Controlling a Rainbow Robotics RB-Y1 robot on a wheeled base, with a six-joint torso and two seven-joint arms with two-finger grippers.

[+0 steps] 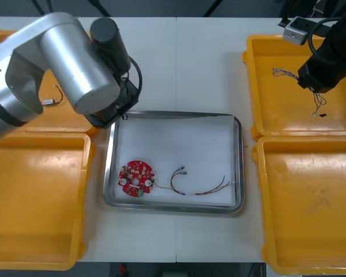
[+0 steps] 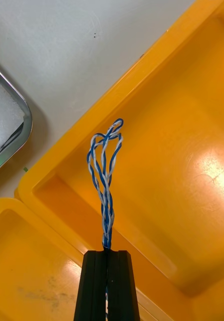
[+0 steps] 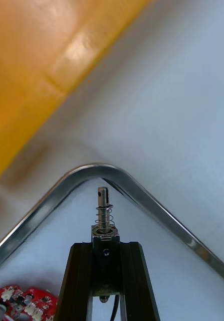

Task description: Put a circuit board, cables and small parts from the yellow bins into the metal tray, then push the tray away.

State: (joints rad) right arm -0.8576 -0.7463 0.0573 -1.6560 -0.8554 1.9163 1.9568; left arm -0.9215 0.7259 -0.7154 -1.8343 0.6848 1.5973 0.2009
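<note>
Starting nearest: got a round red circuit board lying at about 7 o'clock inside the metal tray, plus a couple of thin cables strung between 6 and 5 o'clock, all on the white inside.

Moving out to the tray's 11 o'clock corner: left gripper hovering just inside the rim, fingers pinched tight on a small metal part poking out past the tips. Looks like the drop step for this one. Best bet: nudge in toward the tray's middle first to avoid a bounce over the rim, go low, then open gently, well apart from the board and cables.

Farther out, around 2 o'clock on the table: right gripper up over the far right yellow bin, clamped shut on a twisted blue and white cable, loop sticking out beyond the fingertips. Worth lifting that clear of the bin wall before swinging toward the tray, and holding off until done with the left-side drop.
</note>
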